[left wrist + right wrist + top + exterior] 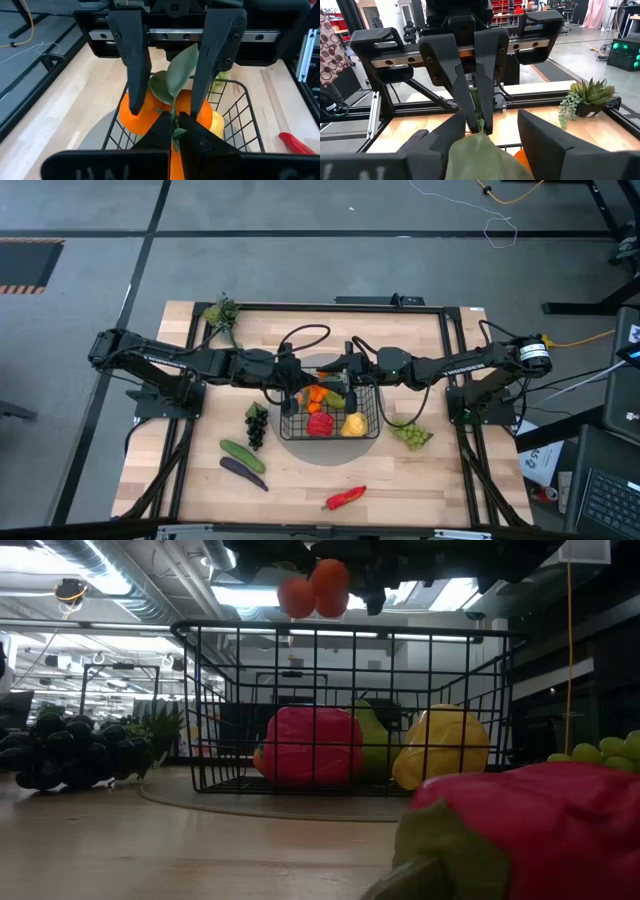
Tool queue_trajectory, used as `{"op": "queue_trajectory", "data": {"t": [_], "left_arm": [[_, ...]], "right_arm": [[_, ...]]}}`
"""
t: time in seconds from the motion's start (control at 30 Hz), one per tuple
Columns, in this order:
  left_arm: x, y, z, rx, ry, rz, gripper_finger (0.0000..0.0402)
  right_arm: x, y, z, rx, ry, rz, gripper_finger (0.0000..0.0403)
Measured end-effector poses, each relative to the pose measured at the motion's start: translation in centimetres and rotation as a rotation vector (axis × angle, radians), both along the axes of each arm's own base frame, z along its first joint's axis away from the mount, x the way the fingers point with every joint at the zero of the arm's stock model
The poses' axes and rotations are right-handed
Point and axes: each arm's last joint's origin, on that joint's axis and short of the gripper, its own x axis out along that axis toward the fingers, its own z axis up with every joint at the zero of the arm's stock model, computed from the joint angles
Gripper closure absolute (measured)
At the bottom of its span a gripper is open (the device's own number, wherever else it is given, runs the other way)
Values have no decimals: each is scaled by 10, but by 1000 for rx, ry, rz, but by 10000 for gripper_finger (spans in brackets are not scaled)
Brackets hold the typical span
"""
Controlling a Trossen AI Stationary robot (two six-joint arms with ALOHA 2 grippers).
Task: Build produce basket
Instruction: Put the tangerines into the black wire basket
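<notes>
Oranges (145, 112) partly hidden by left end effector (172, 125), over basket (240, 107).

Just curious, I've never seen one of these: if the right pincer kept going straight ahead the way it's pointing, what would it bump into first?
Probably the left pincer, which faces it, pinching the leaf of the oranges above the basket.

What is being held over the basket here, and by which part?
The left gripper is shut on the leafy stem of the oranges, which hang above the basket. The right gripper is open around the leaf, holding nothing.
</notes>
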Motion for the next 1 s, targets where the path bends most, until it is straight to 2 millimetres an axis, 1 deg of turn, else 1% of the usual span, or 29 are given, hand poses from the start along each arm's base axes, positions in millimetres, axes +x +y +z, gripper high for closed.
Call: {"op": "queue_trajectory", "data": {"t": [0.17, 0.5, 0.8, 1.0], "left_arm": [[-1, 1, 0, 29, 5, 16, 397], [-2, 2, -2, 44, 32, 35, 397], [-2, 2, -2, 47, 33, 41, 397], [-2, 2, -2, 47, 33, 40, 397]], "right_arm": [[0, 0, -1, -1, 5, -1, 244], [0, 0, -1, 0, 14, -2, 250], [0, 0, -2, 3, 21, -1, 304], [0, 0, -5, 4, 52, -1, 324]]}}
